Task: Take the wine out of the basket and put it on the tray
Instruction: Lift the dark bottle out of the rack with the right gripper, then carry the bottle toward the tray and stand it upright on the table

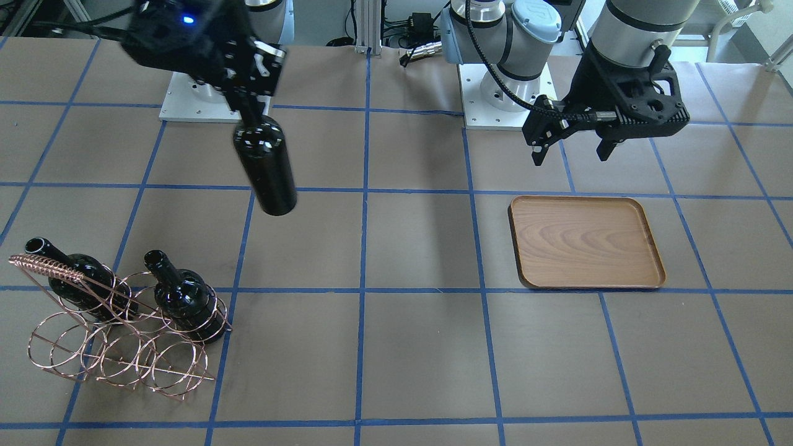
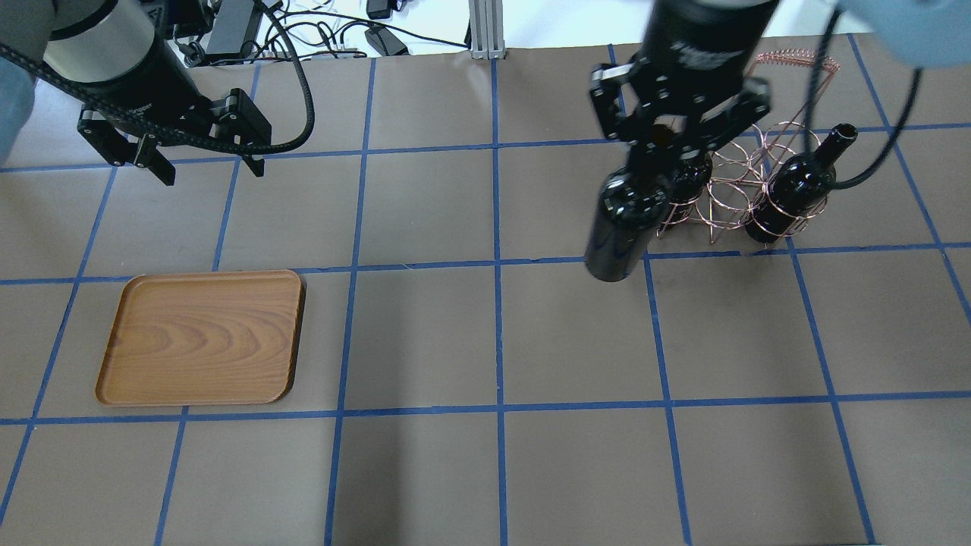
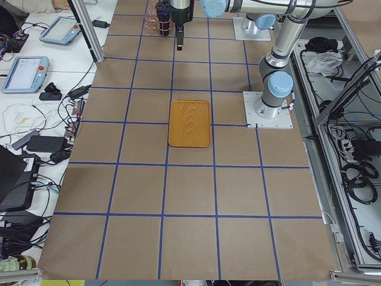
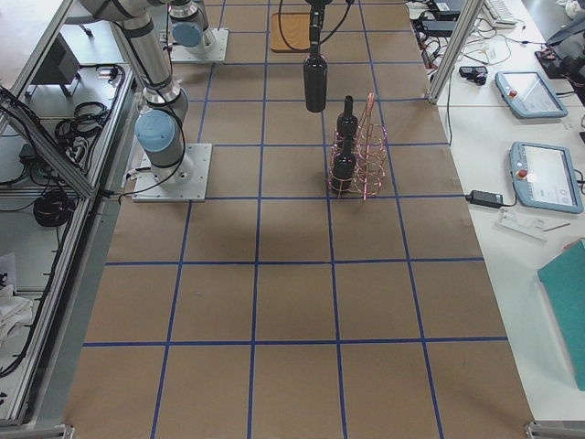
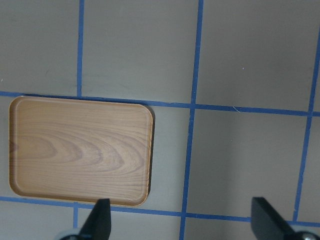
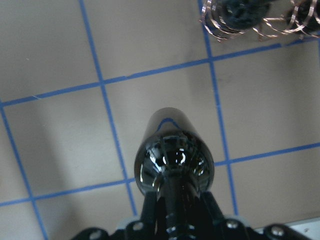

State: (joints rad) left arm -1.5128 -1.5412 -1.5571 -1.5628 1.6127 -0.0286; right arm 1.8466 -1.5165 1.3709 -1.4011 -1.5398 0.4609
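My right gripper point(image 2: 658, 140) is shut on the neck of a glossy black wine bottle point(image 2: 620, 227) and holds it hanging upright above the table, just left of the copper wire basket point(image 2: 732, 199). The right wrist view looks down the held bottle point(image 6: 173, 155). Two more black bottles point(image 1: 79, 279) point(image 1: 183, 298) stand tilted in the basket point(image 1: 118, 350). The brown wooden tray point(image 2: 201, 337) lies flat and bare on the table's left half. My left gripper point(image 2: 205, 168) is open and empty, hovering beyond the tray point(image 5: 80, 150).
The table is brown paper with a blue tape grid. Both arm bases point(image 1: 508, 93) stand at the robot's edge. Cables and an aluminium post point(image 2: 482, 30) lie beyond the far edge. Screens and pendants point(image 4: 535, 91) sit on side benches.
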